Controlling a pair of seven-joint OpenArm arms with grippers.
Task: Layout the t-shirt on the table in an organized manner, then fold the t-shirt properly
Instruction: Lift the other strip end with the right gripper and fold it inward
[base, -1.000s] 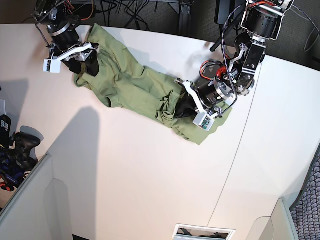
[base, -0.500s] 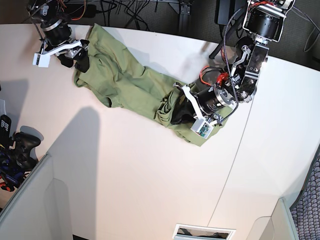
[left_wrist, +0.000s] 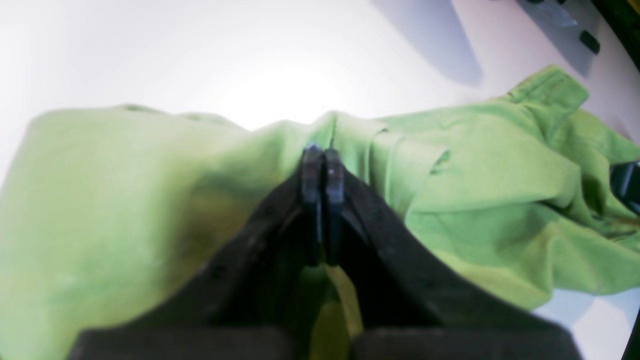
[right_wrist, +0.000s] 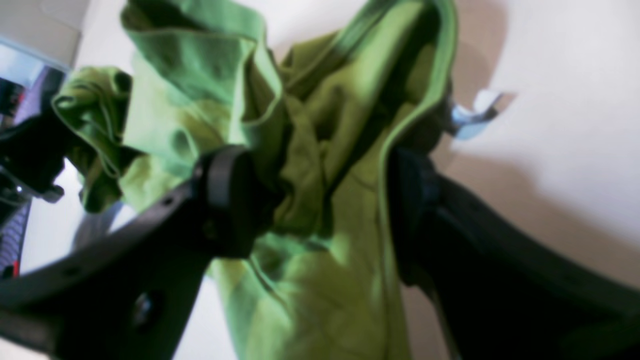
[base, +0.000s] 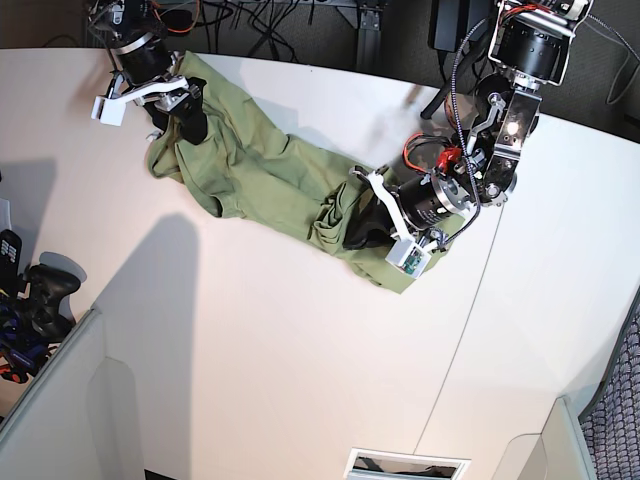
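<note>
The olive-green t-shirt (base: 265, 175) lies bunched in a long wrinkled band from the table's (base: 280, 350) back left towards its middle. My left gripper (base: 362, 232) is at the band's right end. In the left wrist view the left gripper (left_wrist: 320, 165) is shut, with a ridge of the t-shirt (left_wrist: 475, 180) pinched at its tips. My right gripper (base: 183, 118) is at the band's far left end. In the right wrist view the right gripper (right_wrist: 320, 200) is open, with folds of the t-shirt (right_wrist: 310, 280) bunched between its fingers (right_wrist: 230, 200).
A thin dark seam (base: 482, 290) runs down the table's right part. A grey-white panel (base: 60, 400) and a dark controller (base: 45, 295) are at the left edge. Cables (base: 270, 20) hang behind the back edge. A slot (base: 408, 464) is at the front edge.
My right gripper swung out left, then came back right to the shirt's far end. My left gripper stayed about in place, still holding the cloth.
</note>
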